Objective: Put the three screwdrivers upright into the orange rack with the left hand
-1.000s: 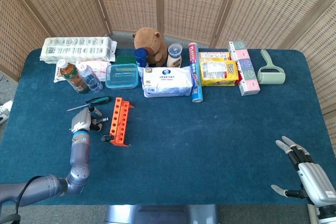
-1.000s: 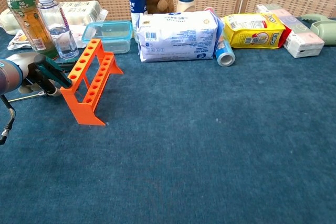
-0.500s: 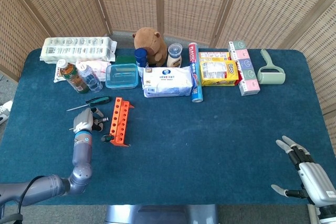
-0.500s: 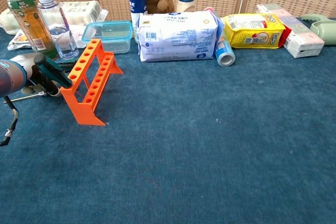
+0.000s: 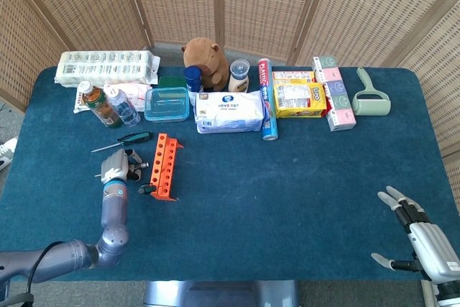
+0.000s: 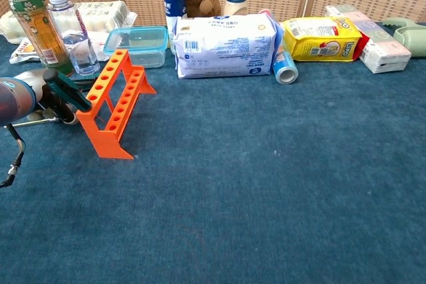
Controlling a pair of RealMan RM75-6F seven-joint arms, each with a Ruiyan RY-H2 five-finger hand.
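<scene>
The blue table (image 5: 287,177) carries a far row of clutter, and on its left half stands the orange rack (image 5: 164,166), its long axis running near to far, one screwdriver already standing aslant in it. The left hand (image 5: 115,170) lies just left of the rack, far nearer to it than the right hand (image 5: 424,239), which hovers with fingers spread and empty at the near right corner. In the chest view the left hand's fingers (image 6: 56,98) seem closed around a screwdriver with a grey and black handle, the handle toward the rack and the shaft running left; how firm the grip is cannot be told. A second screwdriver (image 5: 123,141) lies flat on the table just beyond the hand, long axis left to right, handle at the right. A third, with a dark handle (image 5: 146,189), stands slanted in the rack's near end hole. The held tool likely needs tipping upright before moving right over a hole.
</scene>
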